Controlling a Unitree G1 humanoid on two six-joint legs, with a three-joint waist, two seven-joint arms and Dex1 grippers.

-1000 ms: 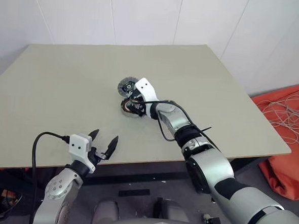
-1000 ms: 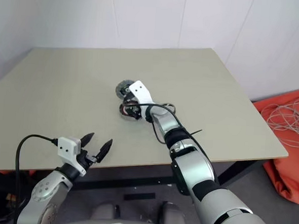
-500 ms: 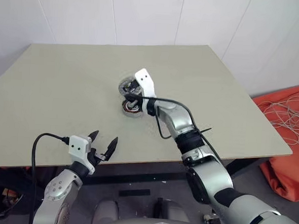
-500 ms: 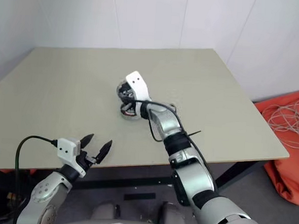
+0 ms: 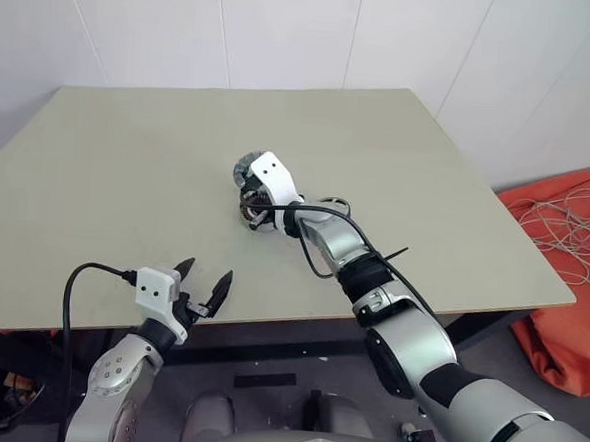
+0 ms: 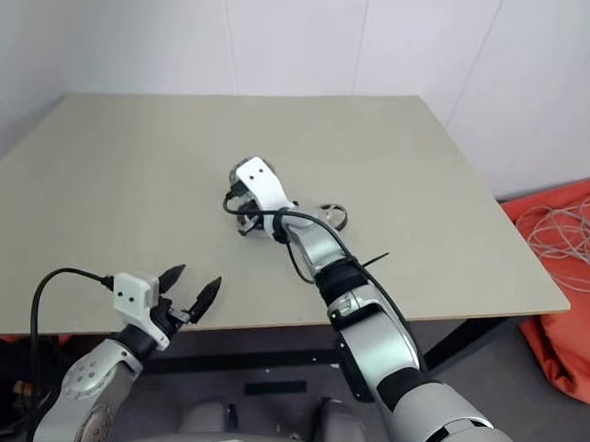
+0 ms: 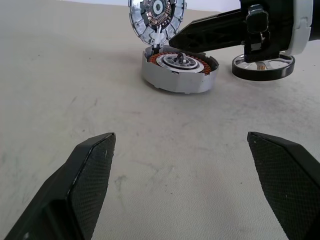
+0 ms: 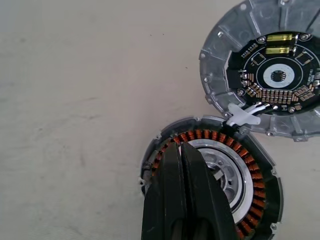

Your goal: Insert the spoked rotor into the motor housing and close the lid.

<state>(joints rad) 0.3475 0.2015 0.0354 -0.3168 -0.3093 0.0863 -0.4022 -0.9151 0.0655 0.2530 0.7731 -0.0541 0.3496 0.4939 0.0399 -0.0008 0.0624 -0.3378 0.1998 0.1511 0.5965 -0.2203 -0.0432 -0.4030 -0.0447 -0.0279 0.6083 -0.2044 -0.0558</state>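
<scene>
table (image 5: 99,149): one motor housing (image 7: 179,73) | one lid (image 8: 264,70) | one spoked rotor (image 7: 263,66) | left claw (image 7: 192,185) apart | right claw (image 8: 181,160) together

The housing (image 7: 179,73), a short grey cylinder with copper windings ringing a silvery centre, sits open and upright near the table's middle. The lid (image 7: 157,20), a ribbed silver disc with a dark circuit board on its inner face, stands tilted up at the housing's far edge, joined to it by a small white tab. The rotor (image 7: 263,66), a dark spoked wheel, lies flat just beside the housing.
</scene>
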